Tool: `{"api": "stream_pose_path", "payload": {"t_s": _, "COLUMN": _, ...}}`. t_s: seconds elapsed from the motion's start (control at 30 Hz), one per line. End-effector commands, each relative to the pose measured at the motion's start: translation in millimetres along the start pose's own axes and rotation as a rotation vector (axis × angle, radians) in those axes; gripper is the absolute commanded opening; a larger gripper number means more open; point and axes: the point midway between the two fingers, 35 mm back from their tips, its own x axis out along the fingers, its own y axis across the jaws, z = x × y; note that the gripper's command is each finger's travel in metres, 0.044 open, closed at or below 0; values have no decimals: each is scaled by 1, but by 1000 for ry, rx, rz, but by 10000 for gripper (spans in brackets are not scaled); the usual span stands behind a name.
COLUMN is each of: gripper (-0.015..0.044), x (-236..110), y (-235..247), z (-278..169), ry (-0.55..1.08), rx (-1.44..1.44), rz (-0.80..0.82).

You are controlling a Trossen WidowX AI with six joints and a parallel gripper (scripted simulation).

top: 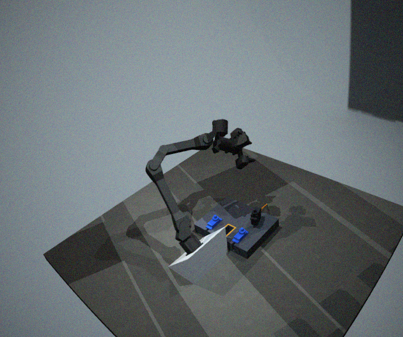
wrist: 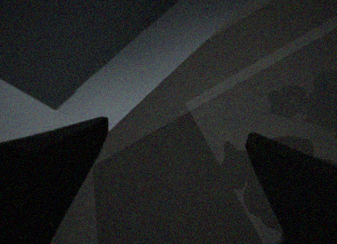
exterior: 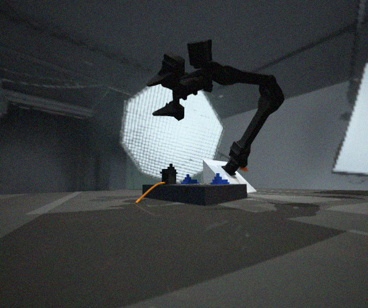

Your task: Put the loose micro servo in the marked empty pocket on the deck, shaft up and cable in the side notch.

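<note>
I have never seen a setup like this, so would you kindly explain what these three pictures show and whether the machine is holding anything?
This is one dark jointed robot arm on a white wedge-shaped base. One picture looks down from above, one from floor level at the side, one from a camera at the arm's wrist. On the grey-brown floor lies a dark flat block, the deck, with two blue servos seated, an orange-marked empty pocket and a loose black servo trailing an orange cable. The gripper hangs high above, open, holding nothing.
</note>
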Motion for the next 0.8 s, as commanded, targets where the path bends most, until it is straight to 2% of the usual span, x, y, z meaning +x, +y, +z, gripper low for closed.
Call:
{"api": "stream_pose_path", "payload": {"t_s": 0.0, "gripper": 440, "x": 12, "y": -21, "z": 2, "ry": 36, "rx": 102, "rz": -80}}
{"api": "stream_pose_path", "payload": {"t_s": 0.77, "gripper": 440, "x": 32, "y": -126, "z": 8, "ry": 126, "rx": 710, "rz": -506}}
